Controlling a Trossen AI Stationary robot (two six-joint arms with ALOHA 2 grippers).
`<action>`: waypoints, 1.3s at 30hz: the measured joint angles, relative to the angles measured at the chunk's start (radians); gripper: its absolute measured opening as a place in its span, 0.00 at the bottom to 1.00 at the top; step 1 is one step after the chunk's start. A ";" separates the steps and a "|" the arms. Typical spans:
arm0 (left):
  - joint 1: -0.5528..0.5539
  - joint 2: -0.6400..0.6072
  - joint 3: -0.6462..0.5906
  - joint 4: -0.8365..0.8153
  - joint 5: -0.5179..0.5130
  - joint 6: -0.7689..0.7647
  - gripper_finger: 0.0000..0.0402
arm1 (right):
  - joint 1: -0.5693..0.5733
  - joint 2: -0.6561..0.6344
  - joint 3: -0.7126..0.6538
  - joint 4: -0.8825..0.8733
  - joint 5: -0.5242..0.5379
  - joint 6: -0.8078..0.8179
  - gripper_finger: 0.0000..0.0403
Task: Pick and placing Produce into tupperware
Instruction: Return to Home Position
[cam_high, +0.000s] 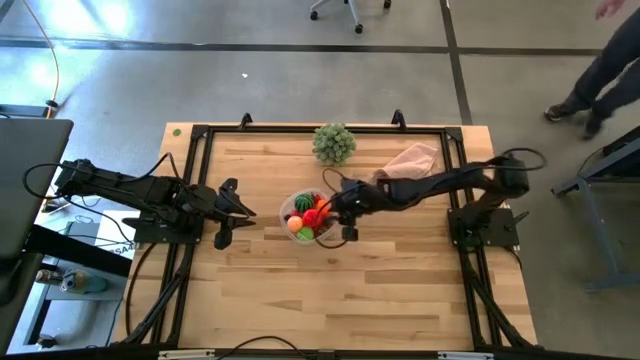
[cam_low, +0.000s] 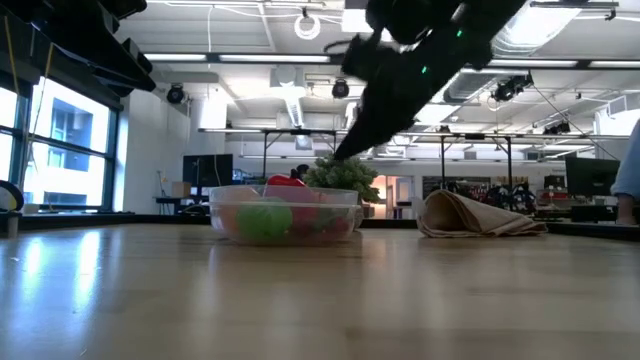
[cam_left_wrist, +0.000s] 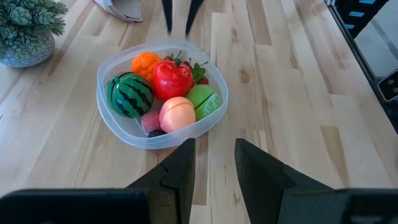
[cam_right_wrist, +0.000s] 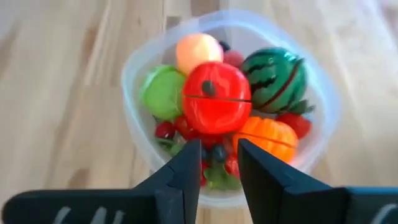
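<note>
Right gripper (cam_right_wrist: 217, 148), fingers parted and empty above the filled tupperware (cam_right_wrist: 127, 74), should rise clear before retracting; left gripper (cam_left_wrist: 214, 144) waits nearby, likewise parted and empty.

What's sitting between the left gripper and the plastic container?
Nothing; the left wrist view shows only bare table between the left gripper and the container.

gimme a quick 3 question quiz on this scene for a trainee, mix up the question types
1. True or false: the striped dark green toy melon lies inside the small clear plastic container.
2. Which gripper hangs over the container? A left, B right.
3. Fill in: the round toy fruit piled highest in the container is coloured ___.
Key: 1 true; 2 B, the right gripper; 3 red.
</note>
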 joint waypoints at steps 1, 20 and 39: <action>0.000 0.000 0.000 -0.001 0.000 0.000 0.25 | 0.000 -0.029 0.000 -0.032 -0.001 0.000 0.23; 0.000 0.000 0.000 -0.001 0.000 0.000 0.25 | 0.003 -0.867 -0.298 -0.346 0.147 0.232 0.02; 0.000 0.000 0.000 -0.001 0.000 0.000 0.25 | -0.032 -1.395 -0.609 0.052 0.049 0.154 0.00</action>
